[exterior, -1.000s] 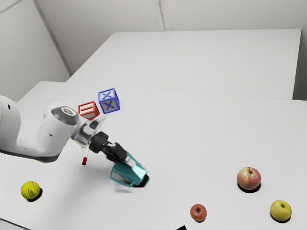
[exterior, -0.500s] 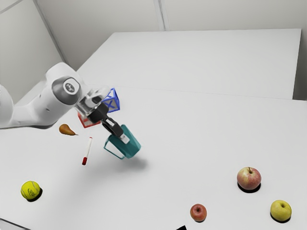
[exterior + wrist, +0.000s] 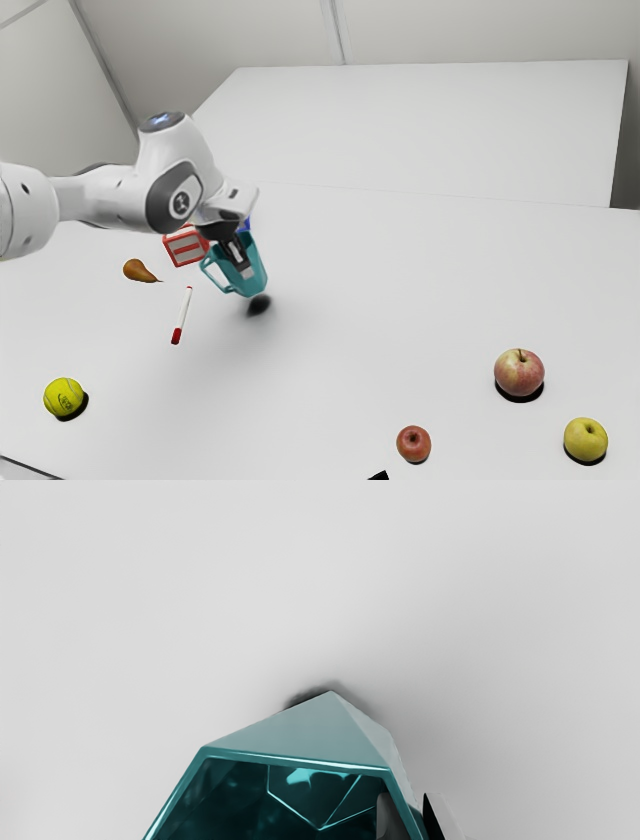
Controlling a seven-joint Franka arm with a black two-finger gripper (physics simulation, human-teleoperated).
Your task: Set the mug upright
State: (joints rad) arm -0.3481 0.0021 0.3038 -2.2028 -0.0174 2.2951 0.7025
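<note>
- Clock readings are from the mug in the exterior view, twelve at its top.
- The white table [image 3: 400, 290] lies under everything.
- The arm [image 3: 110, 200] comes in from ten o'clock.
- The gripper [image 3: 245, 268] is holding the mug [image 3: 257, 278] by its wall, one finger [image 3: 389, 825] inside, the other outside.
- The mug hangs above the table, mouth up, slightly tilted, handle toward nine.
- Red block [image 3: 186, 246]: ten; blue block [image 3: 246, 225], partly hidden: twelve.
- Large apple [image 3: 519, 373] and yellow apple [image 3: 585, 441]: near four.
- Tennis ball [image 3: 63, 397]: eight, well apart.
- Small red apple [image 3: 413, 444]: between four and five.
- Pear [image 3: 138, 270]: nine.
- Marker [image 3: 182, 315]: eight, nearer.
</note>
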